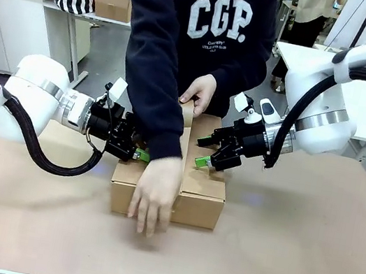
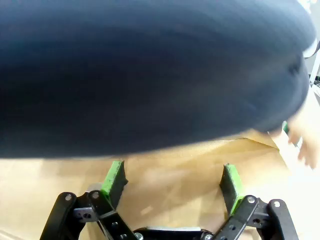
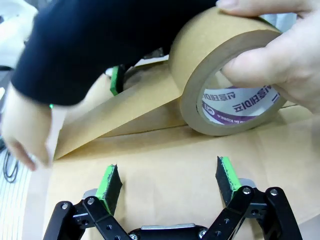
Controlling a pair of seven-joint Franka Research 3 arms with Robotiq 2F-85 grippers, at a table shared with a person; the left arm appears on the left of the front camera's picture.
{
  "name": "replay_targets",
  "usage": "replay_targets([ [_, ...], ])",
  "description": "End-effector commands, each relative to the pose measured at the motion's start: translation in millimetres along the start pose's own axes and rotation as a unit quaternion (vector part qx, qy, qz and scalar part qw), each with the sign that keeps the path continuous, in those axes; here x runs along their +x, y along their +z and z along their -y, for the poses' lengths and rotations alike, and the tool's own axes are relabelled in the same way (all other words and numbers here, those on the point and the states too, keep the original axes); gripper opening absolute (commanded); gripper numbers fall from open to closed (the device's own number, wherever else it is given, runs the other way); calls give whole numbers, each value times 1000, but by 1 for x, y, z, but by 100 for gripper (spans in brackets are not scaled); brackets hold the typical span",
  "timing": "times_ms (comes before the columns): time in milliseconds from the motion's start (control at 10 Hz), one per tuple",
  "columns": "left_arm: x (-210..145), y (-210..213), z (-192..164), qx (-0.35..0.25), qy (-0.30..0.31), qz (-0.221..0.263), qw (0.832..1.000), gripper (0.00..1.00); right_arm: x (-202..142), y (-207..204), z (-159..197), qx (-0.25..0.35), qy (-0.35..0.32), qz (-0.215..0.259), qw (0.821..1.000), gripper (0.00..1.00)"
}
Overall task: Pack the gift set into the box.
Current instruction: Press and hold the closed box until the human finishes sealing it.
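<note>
The left gripper (image 1: 139, 153) is pressing down on the left side of the box (image 1: 200, 200) top, its fingers spread wide with only cardboard between them. The right gripper (image 1: 203, 151) is doing the same on the right side, also wide open and gripping nothing. The box is sitting near the middle of the table (image 1: 301, 271), its flaps already down, so the gift set is probably inside, though I cannot see it. Between the two grippers a person is pulling brown tape along the middle seam: one hand (image 1: 200, 92) is holding the tape roll (image 3: 227, 80) at the far edge, the other hand (image 1: 156, 195) is smoothing the strip over the near edge.

In my judgement the danger is that a flap is springing up if a gripper lifts too early, or that the tape or a sleeve is catching on a green pad.

I am counting one box, one tape roll, two grippers, two hands.
</note>
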State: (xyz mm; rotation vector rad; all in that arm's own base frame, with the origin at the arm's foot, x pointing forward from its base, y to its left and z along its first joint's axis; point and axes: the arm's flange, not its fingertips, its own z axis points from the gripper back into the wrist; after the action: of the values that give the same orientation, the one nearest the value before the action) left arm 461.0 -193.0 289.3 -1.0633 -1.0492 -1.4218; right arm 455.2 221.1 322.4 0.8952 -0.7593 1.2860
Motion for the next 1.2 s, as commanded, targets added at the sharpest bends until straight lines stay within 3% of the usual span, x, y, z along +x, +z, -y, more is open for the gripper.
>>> replay_targets([
  [0, -1, 0, 0, 5, -10, 0, 1000, 100, -3, 2, 0, 4, -1, -3, 1000, 100],
  [1100, -1, 0, 0, 5, -10, 0, 1000, 100, -3, 2, 0, 4, -1, -3, 1000, 100],
])
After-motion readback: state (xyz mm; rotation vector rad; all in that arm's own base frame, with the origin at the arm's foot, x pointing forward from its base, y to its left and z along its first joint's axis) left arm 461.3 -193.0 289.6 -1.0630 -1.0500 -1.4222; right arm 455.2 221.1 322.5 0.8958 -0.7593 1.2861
